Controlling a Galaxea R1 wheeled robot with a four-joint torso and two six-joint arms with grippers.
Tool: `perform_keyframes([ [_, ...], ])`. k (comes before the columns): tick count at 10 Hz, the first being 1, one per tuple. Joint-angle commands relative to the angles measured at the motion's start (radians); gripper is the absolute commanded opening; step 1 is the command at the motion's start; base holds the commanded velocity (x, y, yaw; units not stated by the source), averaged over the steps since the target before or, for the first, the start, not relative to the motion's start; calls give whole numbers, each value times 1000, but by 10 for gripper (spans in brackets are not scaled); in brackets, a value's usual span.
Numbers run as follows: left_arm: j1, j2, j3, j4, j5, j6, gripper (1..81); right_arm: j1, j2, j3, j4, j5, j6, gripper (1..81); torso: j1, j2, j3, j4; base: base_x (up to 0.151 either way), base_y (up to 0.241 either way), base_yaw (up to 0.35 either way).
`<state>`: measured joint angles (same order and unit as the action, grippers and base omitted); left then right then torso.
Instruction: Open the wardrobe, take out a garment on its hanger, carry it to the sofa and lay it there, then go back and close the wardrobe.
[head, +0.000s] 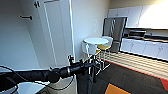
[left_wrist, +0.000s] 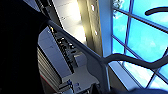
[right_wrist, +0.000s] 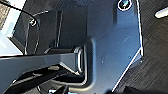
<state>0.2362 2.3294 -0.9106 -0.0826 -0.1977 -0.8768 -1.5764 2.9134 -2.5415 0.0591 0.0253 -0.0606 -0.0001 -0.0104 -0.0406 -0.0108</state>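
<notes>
Wardrobe (head: 53, 32), white, stands close on the left with the left arm (head: 45, 74) stretched across before it. The left gripper (head: 91, 65) most likely holds something. Swinging round, that arm could strike the nearby wardrobe.

Left arm (head: 50, 73) cut off at frame edge; gripper fingers indistinct past its tip; counter items (head: 140, 33) beyond blurred.
</notes>
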Motion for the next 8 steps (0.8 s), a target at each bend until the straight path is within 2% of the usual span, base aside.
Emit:
perform_keyframes([
  [1,-151,-5,27,30,-32,4,10,38,-1,4,-5,-59,-5,811,0,0,0,0,0,0,-258],
  [8,-151,-5,27,43,-19,4,10,38,2,4,-5,-62,-7,811,0,0,0,0,0,0,-260],
])
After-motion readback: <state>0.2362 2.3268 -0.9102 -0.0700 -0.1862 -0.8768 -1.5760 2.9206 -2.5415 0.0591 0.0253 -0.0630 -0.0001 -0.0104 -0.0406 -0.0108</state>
